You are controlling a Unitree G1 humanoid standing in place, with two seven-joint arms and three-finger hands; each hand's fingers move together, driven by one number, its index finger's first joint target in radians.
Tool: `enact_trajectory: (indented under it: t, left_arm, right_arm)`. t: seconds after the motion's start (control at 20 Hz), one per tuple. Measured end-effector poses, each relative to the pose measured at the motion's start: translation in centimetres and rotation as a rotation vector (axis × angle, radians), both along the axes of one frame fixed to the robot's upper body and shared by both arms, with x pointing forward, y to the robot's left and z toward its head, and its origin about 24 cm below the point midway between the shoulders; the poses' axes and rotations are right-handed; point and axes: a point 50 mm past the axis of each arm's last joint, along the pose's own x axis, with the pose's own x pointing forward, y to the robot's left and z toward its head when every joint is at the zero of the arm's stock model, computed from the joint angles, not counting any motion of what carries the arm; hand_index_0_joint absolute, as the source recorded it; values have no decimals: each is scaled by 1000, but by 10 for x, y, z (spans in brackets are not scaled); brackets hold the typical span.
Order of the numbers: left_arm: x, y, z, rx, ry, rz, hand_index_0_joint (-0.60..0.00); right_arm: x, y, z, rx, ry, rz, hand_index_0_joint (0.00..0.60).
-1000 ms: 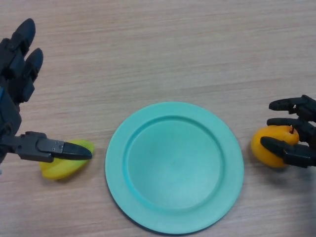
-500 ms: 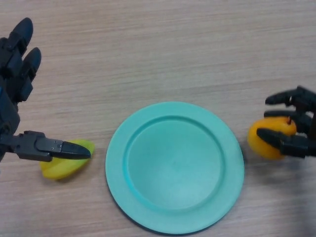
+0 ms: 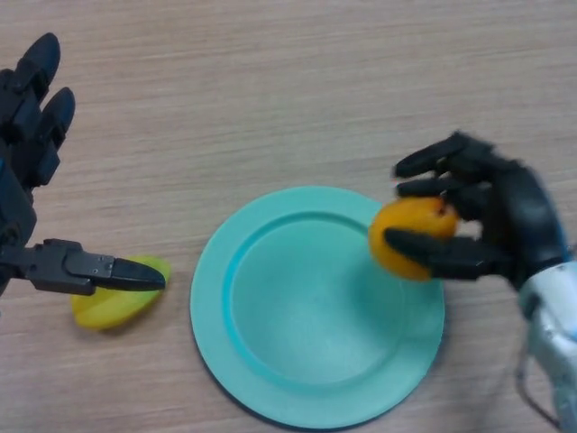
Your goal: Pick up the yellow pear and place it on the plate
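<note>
The right hand grips the rounded yellow-orange pear between thumb and curled fingers, holding it over the right rim of the round teal plastic plate, positioned for lowering. The plate contains nothing. The left hand sits spread and relaxed, its thumb above a yellow fruit piece on the wooden table.
</note>
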Motion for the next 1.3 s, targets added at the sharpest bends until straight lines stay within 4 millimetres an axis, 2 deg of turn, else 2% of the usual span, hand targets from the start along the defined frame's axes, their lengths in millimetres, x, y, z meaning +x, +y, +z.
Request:
enact_trajectory:
  t: [0.1, 0.4, 0.5, 0.55, 0.6, 0.65, 0.7, 0.9, 1.05, 1.2, 1.3]
  left_arm:
    - [0, 0, 0, -3, 0, -2, 0]
    - [-3, 8, 0, -7, -3, 34, 0]
    - [-4, 9, -1, -7, 1, 40, 0]
    - [-4, 9, -1, -7, 2, 40, 0]
    - [-4, 9, -1, -7, 2, 40, 0]
    - [-4, 9, -1, -7, 2, 41, 0]
    - [-4, 9, -1, -6, 2, 41, 0]
    - [-4, 9, 0, -5, 0, 41, 0]
    - [-5, 9, 1, 3, -21, 42, 0]
    - [-5, 9, 3, 6, -37, 41, 0]
    - [-6, 9, 3, 7, -37, 42, 0]
  right_arm:
    - [-2, 10, -5, 6, 11, 6, 600]
    - [-3, 23, -32, 91, 98, -120, 600]
    - [-5, 28, -34, 83, 106, -120, 401]
    - [-5, 29, -35, 91, 111, -114, 250]
    - [-5, 29, -35, 101, 115, -112, 150]
    - [-5, 30, -34, 103, 113, -105, 19]
    - [-6, 31, -32, 107, 104, -96, 0]
    - [-7, 36, -14, 131, 38, -44, 0]
    - [-10, 36, 16, 165, -75, 13, 0]
    - [-13, 21, 38, 170, -150, 12, 0]
    - [-20, 3, 49, 136, -190, -11, 0]
